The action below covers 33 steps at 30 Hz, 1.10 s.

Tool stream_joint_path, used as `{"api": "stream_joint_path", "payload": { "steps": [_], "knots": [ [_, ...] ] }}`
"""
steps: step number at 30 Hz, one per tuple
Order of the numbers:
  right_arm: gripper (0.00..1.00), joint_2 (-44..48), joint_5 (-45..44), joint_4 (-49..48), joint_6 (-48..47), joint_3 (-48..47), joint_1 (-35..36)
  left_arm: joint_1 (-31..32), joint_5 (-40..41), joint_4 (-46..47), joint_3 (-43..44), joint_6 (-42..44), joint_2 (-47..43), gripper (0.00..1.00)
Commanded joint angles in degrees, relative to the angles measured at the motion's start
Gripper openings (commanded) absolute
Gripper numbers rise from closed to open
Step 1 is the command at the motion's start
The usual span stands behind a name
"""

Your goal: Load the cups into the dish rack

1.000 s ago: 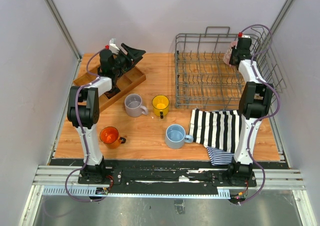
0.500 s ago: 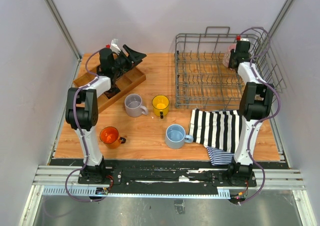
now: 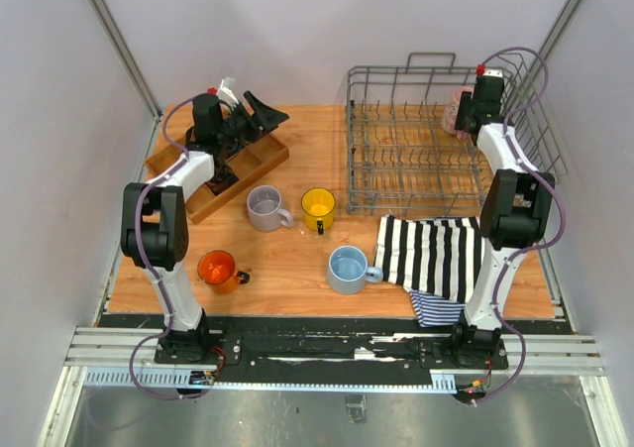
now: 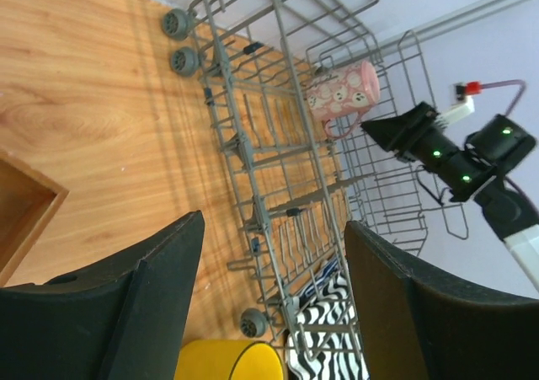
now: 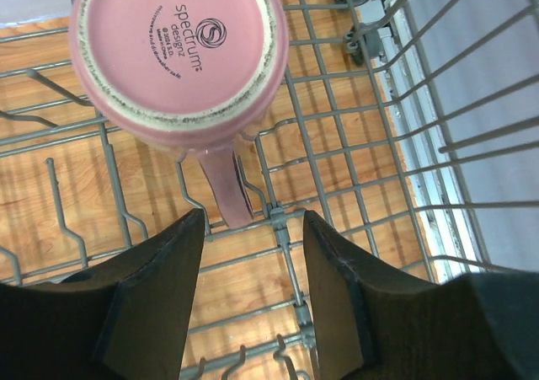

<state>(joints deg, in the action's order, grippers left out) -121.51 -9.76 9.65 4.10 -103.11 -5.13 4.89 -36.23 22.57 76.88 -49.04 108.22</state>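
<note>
Pink cup (image 5: 181, 51) upside down in dish rack (image 3: 349, 140), far right side. My right gripper (image 5: 251, 220) half open, empty, fingers either side of its handle. Left gripper (image 4: 274, 222) also open, empty, by wooden tray (image 3: 260, 160).

Pink mug (image 5: 181, 51) is seen inverted (base up, printed maker's mark visible) in the far right corner of the grey wire dish rack (image 3: 411, 155). Grey mug (image 3: 264, 207), yellow mug (image 3: 318, 205), light blue mug (image 3: 348, 269) and orange mug (image 3: 216, 268) are seen upright outside it.
</note>
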Motion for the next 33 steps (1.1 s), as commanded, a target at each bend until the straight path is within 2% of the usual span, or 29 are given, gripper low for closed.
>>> {"api": "stream_joint_path", "payload": {
  "steps": [1,8,14,25,33],
  "knots": [
    [0.52,6.4,-1.7,-0.7,0.3,2.4,0.9,0.3,0.0,-10.7,-0.6,7.5,-4.8,0.72],
    [0.55,13.4,-0.6,2.5,1.7,6.0,1.4,7.0,10.6,-37.2,6.4,21.9,-6.5,0.72],
    [0.57,19.2,1.6,8.7,3.9,8.0,3.4,12.6,18.0,-52.1,10.3,25.5,-6.6,0.67],
    [0.61,32.9,10.9,14.2,10.6,17.3,6.3,20.8,31.7,-63.7,11.5,26.6,-5.9,0.59],
    [0.62,39.4,13.3,13.0,13.4,23.1,7.1,21.9,34.7,-67.9,12.7,26.2,-4.5,0.50]
  ]
}}
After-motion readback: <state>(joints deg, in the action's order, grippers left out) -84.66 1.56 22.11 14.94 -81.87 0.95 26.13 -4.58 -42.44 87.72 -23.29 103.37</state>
